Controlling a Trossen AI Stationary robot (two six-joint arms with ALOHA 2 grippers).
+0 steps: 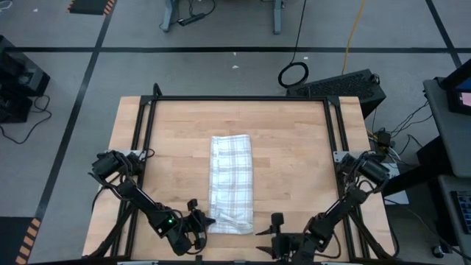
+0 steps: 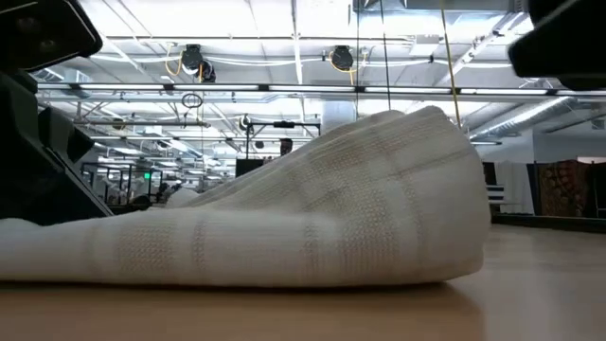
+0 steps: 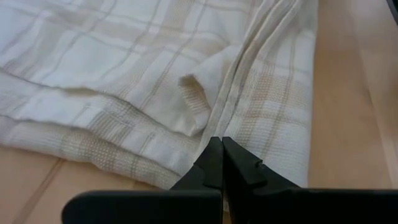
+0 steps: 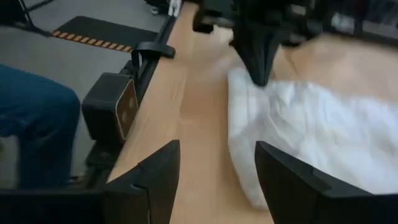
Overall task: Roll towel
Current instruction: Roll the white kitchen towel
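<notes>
From overhead I see the table (image 1: 294,154) with the towel (image 1: 231,182) lying folded into a narrow strip at its middle, long axis running from twelve o'clock to six o'clock, the six o'clock end reaching close to the near edge. The plaid lines run along and across the strip. At table height the towel (image 2: 284,218) fills most of my view as a low mound, higher toward three o'clock, and it hides the table beyond it; the arms there are only dark shapes cut off at the upper corners. My left gripper (image 1: 200,221) sits at the towel's six o'clock end on its nine o'clock side; its wrist camera shows the jaws pressed together, tips (image 3: 221,163) at the towel's layered hem (image 3: 149,155), and I cannot tell whether any cloth is pinched between them. My right gripper (image 1: 276,235) is at about five o'clock from the towel, apart from it, jaws spread and holding nothing (image 4: 217,168). A person's leg (image 4: 34,118) in blue is partly visible beside the table.
</notes>
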